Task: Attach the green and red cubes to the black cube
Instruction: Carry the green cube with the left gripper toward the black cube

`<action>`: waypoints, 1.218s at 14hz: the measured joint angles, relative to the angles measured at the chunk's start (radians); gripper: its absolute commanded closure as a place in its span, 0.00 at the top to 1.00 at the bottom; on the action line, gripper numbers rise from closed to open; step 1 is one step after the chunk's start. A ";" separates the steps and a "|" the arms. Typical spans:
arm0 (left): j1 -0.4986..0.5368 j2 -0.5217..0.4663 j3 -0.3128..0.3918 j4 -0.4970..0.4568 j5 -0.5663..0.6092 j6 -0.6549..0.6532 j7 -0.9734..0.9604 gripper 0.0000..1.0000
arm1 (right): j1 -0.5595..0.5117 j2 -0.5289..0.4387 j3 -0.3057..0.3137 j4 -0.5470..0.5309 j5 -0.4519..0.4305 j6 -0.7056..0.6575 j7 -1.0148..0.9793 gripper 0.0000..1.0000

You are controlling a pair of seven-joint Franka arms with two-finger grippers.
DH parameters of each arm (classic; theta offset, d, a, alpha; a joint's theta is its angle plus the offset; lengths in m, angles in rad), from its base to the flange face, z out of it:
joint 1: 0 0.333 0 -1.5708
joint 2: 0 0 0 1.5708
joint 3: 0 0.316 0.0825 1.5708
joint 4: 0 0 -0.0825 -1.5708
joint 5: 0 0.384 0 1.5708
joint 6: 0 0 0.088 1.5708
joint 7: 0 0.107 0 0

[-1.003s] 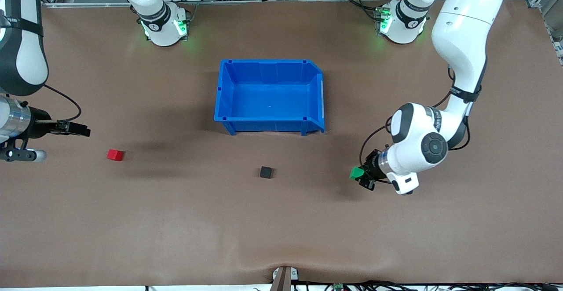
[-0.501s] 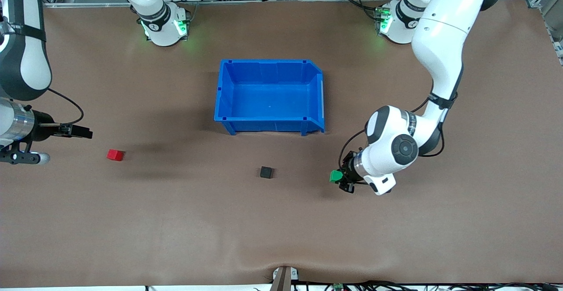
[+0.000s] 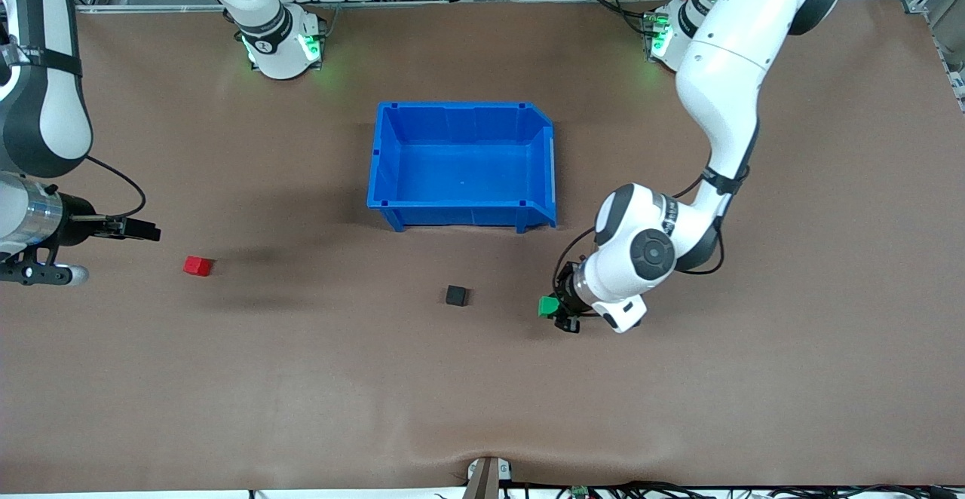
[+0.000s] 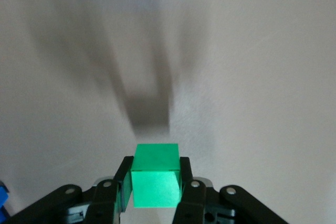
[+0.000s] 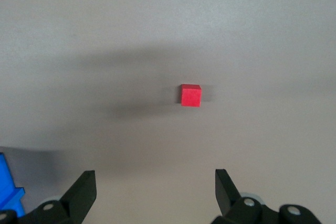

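Observation:
My left gripper (image 3: 554, 310) is shut on the green cube (image 3: 548, 306) and holds it just above the table, some way from the black cube (image 3: 455, 295) toward the left arm's end. The left wrist view shows the green cube (image 4: 155, 182) clamped between both fingers, its shadow on the bare table. The red cube (image 3: 197, 265) lies on the table toward the right arm's end. My right gripper (image 3: 143, 231) is open and empty, up in the air close to the red cube. The right wrist view shows the red cube (image 5: 191, 95) ahead of the spread fingers.
A large blue bin (image 3: 392, 152) stands empty in the middle of the table, farther from the front camera than the black cube. A corner of it shows in the right wrist view (image 5: 8, 190). Both arm bases stand along the table's top edge.
My left gripper has carried the green cube toward the black cube, from well out at the left arm's end to partway there. The right gripper has drifted slightly.

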 measured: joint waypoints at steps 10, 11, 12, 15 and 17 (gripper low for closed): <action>-0.133 0.104 0.037 0.165 0.000 0.020 -0.129 0.00 | -0.025 0.053 0.000 -0.001 0.000 0.041 -0.005 1.00; -0.148 0.118 0.041 0.183 0.000 0.020 -0.130 0.00 | -0.025 0.055 0.000 -0.001 0.000 0.041 -0.006 1.00; -0.164 0.135 0.046 0.202 0.000 0.021 -0.133 0.00 | -0.025 0.058 0.000 -0.001 0.000 0.044 -0.006 1.00; -0.195 0.179 0.055 0.244 0.000 0.045 -0.151 0.00 | -0.026 0.077 0.000 -0.003 0.000 0.057 -0.006 1.00; -0.203 0.200 0.056 0.251 0.000 0.067 -0.152 0.00 | -0.029 0.091 0.000 -0.004 0.000 0.068 -0.006 1.00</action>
